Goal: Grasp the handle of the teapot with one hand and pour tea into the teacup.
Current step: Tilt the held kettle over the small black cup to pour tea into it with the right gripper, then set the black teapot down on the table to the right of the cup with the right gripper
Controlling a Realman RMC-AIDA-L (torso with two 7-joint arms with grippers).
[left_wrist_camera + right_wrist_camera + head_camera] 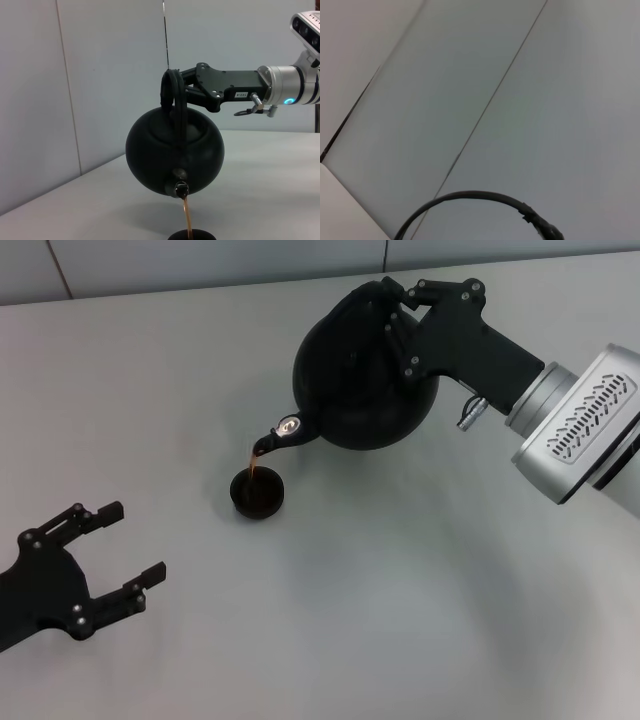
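The round black teapot (365, 370) hangs tilted above the table, its silver-tipped spout (280, 432) pointing down over the small dark teacup (257, 492). A thin reddish-brown stream of tea (255, 467) falls from the spout into the cup. My right gripper (405, 302) is shut on the arched black handle (172, 92) at the pot's top. The left wrist view shows the teapot (174, 152), the stream (188, 219) and the cup's rim (192, 235). My left gripper (120, 545) is open and empty, low at the left, apart from the cup.
The pale grey table (400, 600) spreads around the cup. A light wall (100, 75) stands behind the table's far edge. The teapot's arched black handle (480, 200) crosses the right wrist view.
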